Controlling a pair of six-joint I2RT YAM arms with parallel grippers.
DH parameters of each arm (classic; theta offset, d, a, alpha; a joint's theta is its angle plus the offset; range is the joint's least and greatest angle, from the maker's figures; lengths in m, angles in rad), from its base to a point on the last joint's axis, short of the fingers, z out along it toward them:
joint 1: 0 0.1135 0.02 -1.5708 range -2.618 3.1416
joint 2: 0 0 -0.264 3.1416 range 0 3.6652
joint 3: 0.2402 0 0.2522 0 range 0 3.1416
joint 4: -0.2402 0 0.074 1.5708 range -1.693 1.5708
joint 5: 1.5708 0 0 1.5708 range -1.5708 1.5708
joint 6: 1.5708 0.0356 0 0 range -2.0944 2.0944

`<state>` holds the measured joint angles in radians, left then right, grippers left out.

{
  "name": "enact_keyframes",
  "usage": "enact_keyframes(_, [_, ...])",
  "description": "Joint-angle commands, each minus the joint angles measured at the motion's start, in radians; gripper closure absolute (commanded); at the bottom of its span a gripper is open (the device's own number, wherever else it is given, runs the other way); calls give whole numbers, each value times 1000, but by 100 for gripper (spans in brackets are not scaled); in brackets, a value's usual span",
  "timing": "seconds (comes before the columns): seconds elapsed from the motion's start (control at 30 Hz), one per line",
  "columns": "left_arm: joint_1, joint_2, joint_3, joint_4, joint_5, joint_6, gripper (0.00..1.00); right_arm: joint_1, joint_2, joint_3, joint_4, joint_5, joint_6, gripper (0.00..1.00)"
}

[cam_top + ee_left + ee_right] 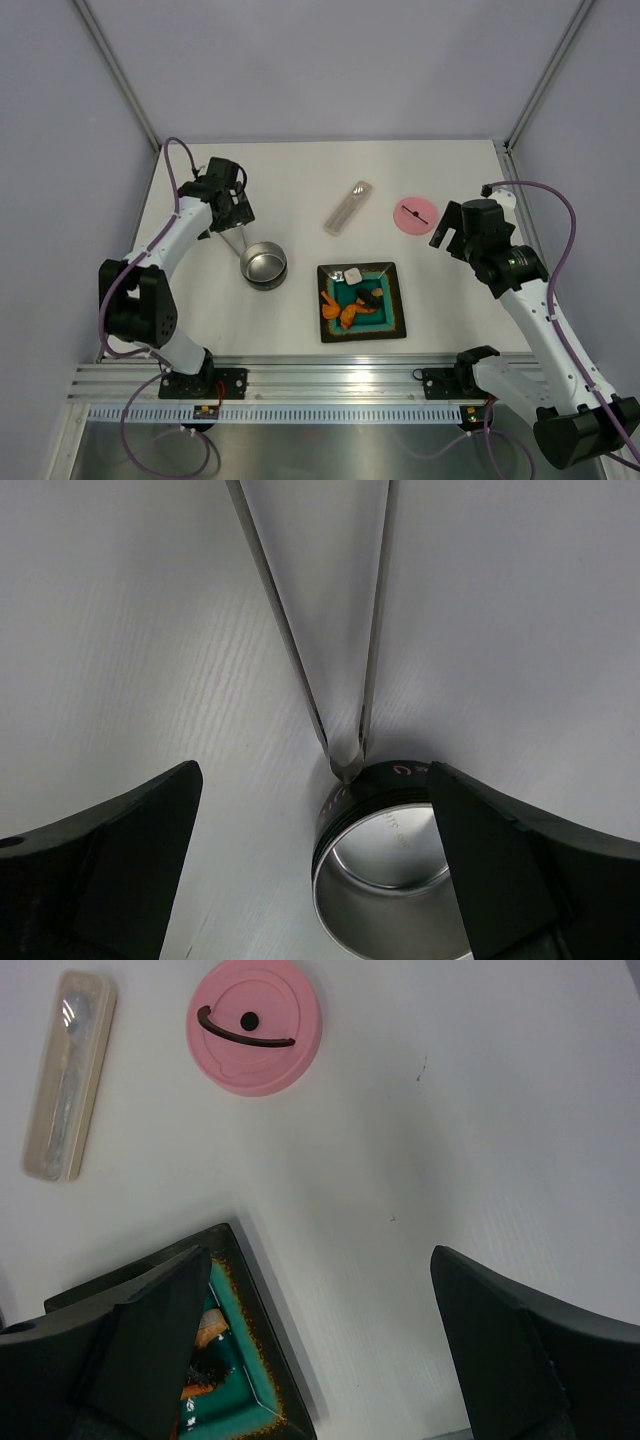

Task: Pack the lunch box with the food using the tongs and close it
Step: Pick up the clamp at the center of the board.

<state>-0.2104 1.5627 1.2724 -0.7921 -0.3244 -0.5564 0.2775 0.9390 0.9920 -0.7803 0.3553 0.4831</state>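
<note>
Two grippers, one of each item below.

Left gripper [233, 218]: jaws wide apart, holding nothing. One pair of tongs [236, 240] lies on the table [300, 170] between this gripper and the one steel tin [263, 265], which is uncovered and empty.

One teal plate [390, 318] carries the food [348, 312]: one white square, one dark piece, and orange chunks whose number cannot be settled. One flat case [347, 207] and one pink lid [414, 215] lie beyond the plate, apart from each other.

Right gripper [447, 232]: jaws wide apart, empty, near the lid.

Only the left wrist view shows the tongs' joined end at the tin's rim; contact cannot be confirmed. The right wrist and top external views make out a silvery utensil [68, 1050] inside the case.
</note>
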Motion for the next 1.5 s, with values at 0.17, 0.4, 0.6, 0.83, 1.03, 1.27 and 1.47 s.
enact_keyframes(0.17, [32, 161, 45, 70, 5, -77, 1, 0, -34, -9, 15, -30, 17, 0])
enact_keyframes(0.4, [71, 267, 73, 131, 27, -91, 1, 0, -63, -18, 7, -41, 23, 1])
enact_keyframes(0.6, [86, 339, 102, 159, 58, -91, 10, 2, -78, -18, 6, -49, 26, 0])
enact_keyframes(0.83, [100, 390, 111, 188, 67, -91, 15, 0, -91, -21, 0, -53, 32, 0])
enact_keyframes(1.03, [123, 431, 119, 205, 65, -76, 24, 0, -101, -26, -8, -58, 40, 1])
enact_keyframes(1.27, [147, 482, 186, 169, 59, -25, 53, 0, -106, -21, -11, -58, 46, 1])
enact_keyframes(1.47, [155, 392, 217, 130, 22, 50, 83, 0, -124, -23, -20, -52, 55, 0])
